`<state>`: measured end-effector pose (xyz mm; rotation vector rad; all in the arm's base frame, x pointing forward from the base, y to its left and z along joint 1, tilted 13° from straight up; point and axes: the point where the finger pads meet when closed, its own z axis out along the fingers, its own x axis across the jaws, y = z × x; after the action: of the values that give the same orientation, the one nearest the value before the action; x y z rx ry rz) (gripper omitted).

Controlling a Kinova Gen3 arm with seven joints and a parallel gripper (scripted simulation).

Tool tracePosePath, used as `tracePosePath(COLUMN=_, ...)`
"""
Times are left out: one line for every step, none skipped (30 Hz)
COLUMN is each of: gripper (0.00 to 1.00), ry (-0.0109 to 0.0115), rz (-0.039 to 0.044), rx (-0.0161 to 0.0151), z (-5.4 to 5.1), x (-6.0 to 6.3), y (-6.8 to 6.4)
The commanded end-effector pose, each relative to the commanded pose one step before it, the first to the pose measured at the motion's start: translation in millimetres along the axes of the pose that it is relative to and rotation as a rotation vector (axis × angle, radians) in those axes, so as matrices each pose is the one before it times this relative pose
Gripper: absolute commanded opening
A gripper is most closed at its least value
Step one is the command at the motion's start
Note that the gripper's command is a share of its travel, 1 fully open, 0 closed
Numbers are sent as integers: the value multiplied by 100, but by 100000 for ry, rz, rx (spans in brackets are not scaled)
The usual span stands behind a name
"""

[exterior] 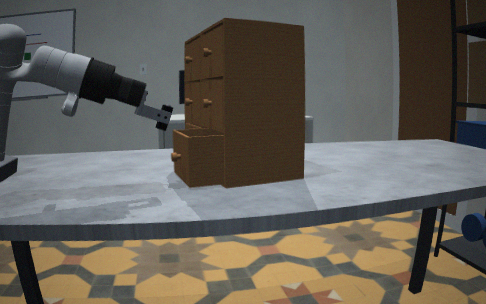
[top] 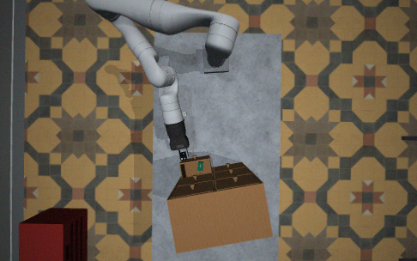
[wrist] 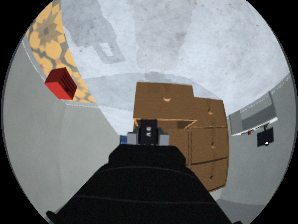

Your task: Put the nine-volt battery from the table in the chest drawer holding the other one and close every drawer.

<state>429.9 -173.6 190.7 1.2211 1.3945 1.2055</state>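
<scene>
So the pincer is sitting about half open, with its fingers closing on a black nine-volt battery, and the "9V" marking is showing in the wrist view. That's the loose one, and it's hanging above the worktop, higher than the rim of the open drawer and just short of being over it.

That drawer is in the bottom row and it's sticking well out of the chest; the other five are looking pushed in. A green thing is lying inside, plus there's a dark patch at one side that I can't make out. Can't tell where the other battery is.

As for what's in the way: the drawer's front wall is standing between the low space by the robot and the inside, and the closed drawers are rising right behind the opening with their knobs poking out. The arm is reaching in from the front side. Further off, a red box-like thing is standing beside the worktop, well apart, and a black shelf rack is standing past the far end.
</scene>
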Motion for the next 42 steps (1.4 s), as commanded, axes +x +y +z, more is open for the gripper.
tracePosePath(gripper=51, ry=1283, rz=-322, rx=-149, z=852, x=506, y=313)
tracePosePath(gripper=51, ry=0, rz=0, rx=0, z=237, x=-2, y=86)
tracePosePath(gripper=51, ry=0, rz=0, rx=0, z=237, x=-1, y=87)
tracePosePath(gripper=51, ry=0, rz=0, rx=1, z=237, x=-2, y=86)
tracePosePath(gripper=51, ry=0, rz=0, rx=-1, z=235, x=-1, y=86)
tracePosePath(gripper=51, ry=0, rz=0, rx=1, z=235, x=-2, y=85)
tracePosePath(gripper=51, ry=0, rz=0, rx=-1, z=232, x=-1, y=85)
tracePosePath(gripper=51, ry=0, rz=0, rx=1, z=231, x=-2, y=84)
tracePosePath(gripper=51, ry=0, rz=0, rx=-1, z=228, x=-1, y=83)
tracePosePath(gripper=51, ry=0, rz=0, rx=1, z=226, x=-2, y=82)
tracePosePath(gripper=51, ry=0, rz=0, rx=-1, z=222, x=-1, y=81)
tracePosePath(gripper=51, ry=0, rz=0, rx=1, z=219, x=-2, y=79)
tracePosePath(gripper=51, ry=0, rz=0, rx=0, z=214, x=-1, y=78)
tracePosePath(gripper=51, ry=0, rz=0, rx=0, z=0, x=0, y=0)
tracePosePath(gripper=51, ry=0, rz=0, rx=0, z=0, x=0, y=0)
tracePosePath(gripper=51, ry=0, rz=0, rx=0, z=210, x=-1, y=76)
tracePosePath(gripper=51, ry=0, rz=0, rx=0, z=205, x=-1, y=75)
tracePosePath(gripper=51, ry=0, rz=0, rx=-1, z=199, x=0, y=73)
tracePosePath(gripper=51, ry=0, rz=0, rx=1, z=195, x=-2, y=70)
tracePosePath(gripper=51, ry=0, rz=0, rx=-1, z=187, x=0, y=69)
tracePosePath(gripper=51, ry=0, rz=0, rx=1, z=182, x=-2, y=66)
tracePosePath(gripper=51, ry=0, rz=0, rx=0, z=175, x=-1, y=64)
tracePosePath(gripper=51, ry=0, rz=0, rx=-1, z=168, x=0, y=62)
tracePosePath(gripper=51, ry=0, rz=0, rx=1, z=162, x=-2, y=58)
tracePosePath(gripper=51, ry=0, rz=0, rx=0, z=154, x=-1, y=56)
tracePosePath(gripper=51, ry=0, rz=0, rx=-1, z=146, x=0, y=54)
tracePosePath(gripper=51, ry=0, rz=0, rx=1, z=139, x=-1, y=50)
tracePosePath(gripper=51, ry=0, rz=0, rx=0, z=131, x=-1, y=48)
tracePosePath(gripper=51, ry=0, rz=0, rx=-1, z=122, x=0, y=45)
tracePosePath(gripper=51, ry=0, rz=0, rx=1, z=115, x=-1, y=42)
tracePosePath(gripper=51, ry=0, rz=0, rx=0, z=0, x=0, y=0)
tracePosePath(gripper=51, ry=0, rz=0, rx=0, z=0, x=0, y=0)
tracePosePath(gripper=51, ry=0, rz=0, rx=1, z=107, x=-1, y=39)
tracePosePath(gripper=51, ry=0, rz=0, rx=0, z=99, x=0, y=36)
tracePosePath(gripper=51, ry=0, rz=0, rx=-1, z=90, x=0, y=33)
tracePosePath(gripper=51, ry=0, rz=0, rx=-1, z=82, x=0, y=30)
tracePosePath(gripper=51, ry=0, rz=0, rx=1, z=75, x=-1, y=27)
tracePosePath(gripper=51, ry=0, rz=0, rx=1, z=67, x=-1, y=24)
tracePosePath(gripper=51, ry=0, rz=0, rx=0, z=59, x=0, y=22)
tracePosePath(gripper=51, ry=0, rz=0, rx=0, z=52, x=0, y=19)
tracePosePath(gripper=51, ry=0, rz=0, rx=0, z=45, x=0, y=16)
tracePosePath(gripper=51, ry=0, rz=0, rx=0, z=38, x=0, y=14)
